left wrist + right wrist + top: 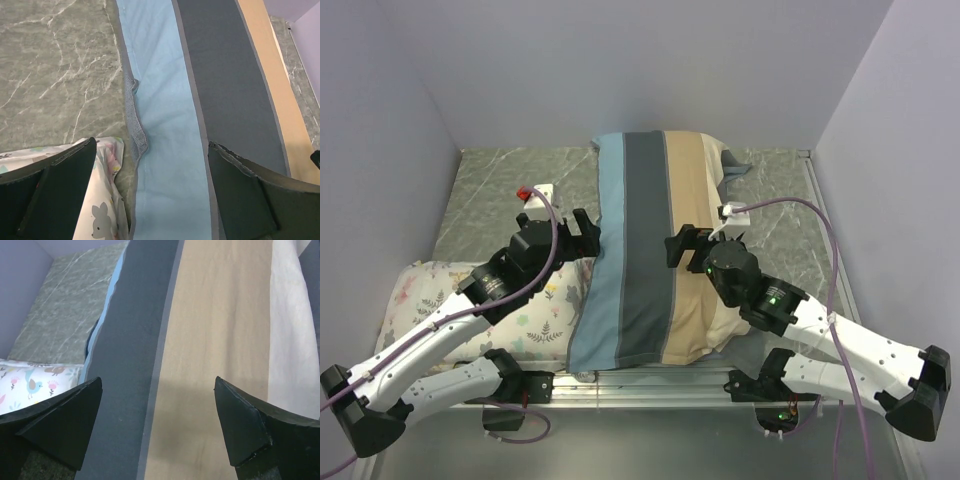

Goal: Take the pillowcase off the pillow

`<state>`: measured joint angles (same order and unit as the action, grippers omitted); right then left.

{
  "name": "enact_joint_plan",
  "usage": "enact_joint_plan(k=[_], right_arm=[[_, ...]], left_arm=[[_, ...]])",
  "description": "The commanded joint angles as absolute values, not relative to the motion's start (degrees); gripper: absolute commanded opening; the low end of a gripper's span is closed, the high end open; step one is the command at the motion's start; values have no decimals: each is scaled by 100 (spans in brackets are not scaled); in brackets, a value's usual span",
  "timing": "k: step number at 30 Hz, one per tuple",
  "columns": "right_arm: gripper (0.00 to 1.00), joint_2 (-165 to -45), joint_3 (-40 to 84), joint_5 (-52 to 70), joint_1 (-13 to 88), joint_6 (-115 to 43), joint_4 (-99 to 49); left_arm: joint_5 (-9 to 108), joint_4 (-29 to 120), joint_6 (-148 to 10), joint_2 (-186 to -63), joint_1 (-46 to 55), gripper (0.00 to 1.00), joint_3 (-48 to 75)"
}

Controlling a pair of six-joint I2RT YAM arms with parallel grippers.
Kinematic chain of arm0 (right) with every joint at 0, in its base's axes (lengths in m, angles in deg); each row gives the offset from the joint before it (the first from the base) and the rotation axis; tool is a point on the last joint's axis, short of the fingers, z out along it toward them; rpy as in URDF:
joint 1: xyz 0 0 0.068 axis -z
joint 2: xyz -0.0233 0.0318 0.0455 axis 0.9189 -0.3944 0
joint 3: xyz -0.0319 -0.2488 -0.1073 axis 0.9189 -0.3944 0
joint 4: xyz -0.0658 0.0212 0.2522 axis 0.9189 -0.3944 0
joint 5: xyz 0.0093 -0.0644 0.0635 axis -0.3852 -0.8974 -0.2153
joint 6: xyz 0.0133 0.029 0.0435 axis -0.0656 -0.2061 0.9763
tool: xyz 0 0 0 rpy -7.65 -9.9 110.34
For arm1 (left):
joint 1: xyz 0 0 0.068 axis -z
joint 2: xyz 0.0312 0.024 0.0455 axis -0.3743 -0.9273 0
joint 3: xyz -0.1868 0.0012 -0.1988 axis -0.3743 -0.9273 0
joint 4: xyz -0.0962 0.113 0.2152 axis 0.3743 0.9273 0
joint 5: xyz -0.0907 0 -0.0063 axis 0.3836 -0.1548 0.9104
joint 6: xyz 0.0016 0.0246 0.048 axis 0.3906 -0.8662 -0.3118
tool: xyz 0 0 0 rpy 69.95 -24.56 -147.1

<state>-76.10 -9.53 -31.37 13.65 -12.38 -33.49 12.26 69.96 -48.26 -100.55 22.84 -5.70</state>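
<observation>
The striped pillowcase (645, 250) lies lengthwise down the middle of the table, its light-blue, dark-grey and tan stripes running away from me. It is plump with the pillow inside, which the cloth hides. An off-white band (295, 325) runs beside the tan stripe; I cannot tell whether it is pillow or cover. My left gripper (588, 236) hovers open over the cover's left edge, and the blue stripe (160, 150) lies between its fingers. My right gripper (680, 245) hovers open over the seam between the grey and tan stripes (158, 380). Neither holds anything.
A smaller floral-print pillow (470, 300) lies at the near left against the striped cover, under my left arm. A grey cloth flap (735, 168) sticks out at the far right corner. Marble-patterned tabletop (500, 190) shows at the back left. Walls close in on three sides.
</observation>
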Motion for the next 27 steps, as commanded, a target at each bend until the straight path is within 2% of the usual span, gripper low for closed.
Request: enact_joint_plan(k=[1,10,18,27], right_arm=[[100,-7478,-777,-3290,1351,-1377,-3473],[99,-7531,-531,-3518,1359,-1491,-4449],[98,-7716,-513,-2885,1237,-1658,-4625],[98,-8901,497,-4035,-55,-1772,-4853]], left_arm=[[1075,6987,-4641,-10081,2293,99,-457],[1365,7066,-4246,-10318,2293,99,-808],[1752,6513,-4017,-10616,2285,99,-1248],[1786,6117,-4017,-11205,2048,99,-1126]])
